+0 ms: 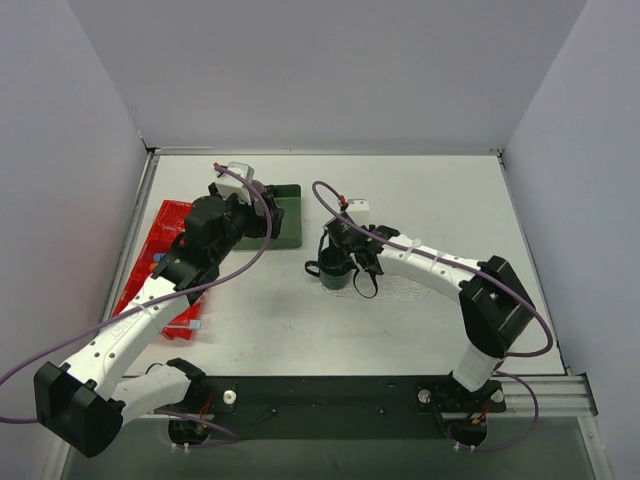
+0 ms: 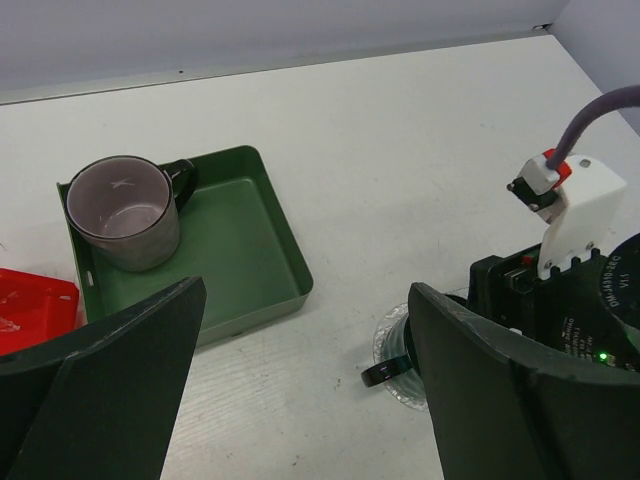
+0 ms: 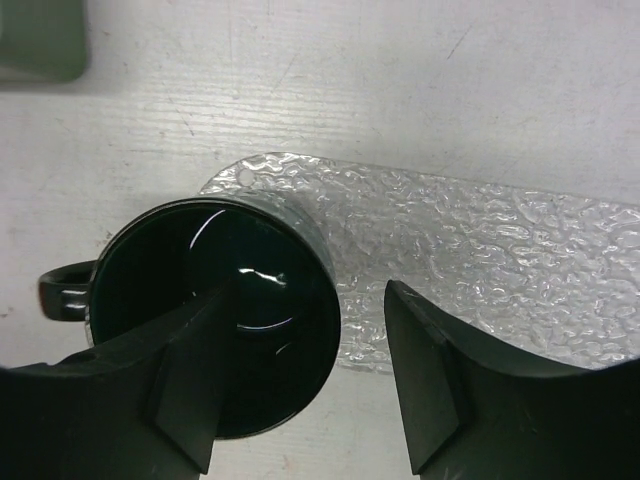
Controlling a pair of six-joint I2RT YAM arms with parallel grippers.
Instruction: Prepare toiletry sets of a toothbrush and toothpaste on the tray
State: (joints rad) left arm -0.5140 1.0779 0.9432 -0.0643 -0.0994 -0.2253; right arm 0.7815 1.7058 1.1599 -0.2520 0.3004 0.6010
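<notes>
Right gripper [image 3: 310, 288] straddled the mug's [image 3: 270, 250] rim at the tray's [image 3: 480, 250] left end, jaws parted and gripping nothing. Left gripper [image 2: 305, 290] hovered well left of the tray, wide open and empty. No toothbrush lay on the tray. Next, probably: lift clear and fetch one.

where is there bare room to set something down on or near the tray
Free: the clear tray right of the dark mug; inside the green box beside the grey mug; the table behind the right arm. Crowded: the tray's left end, where that mug stands with the right fingers straddling its rim.
</notes>
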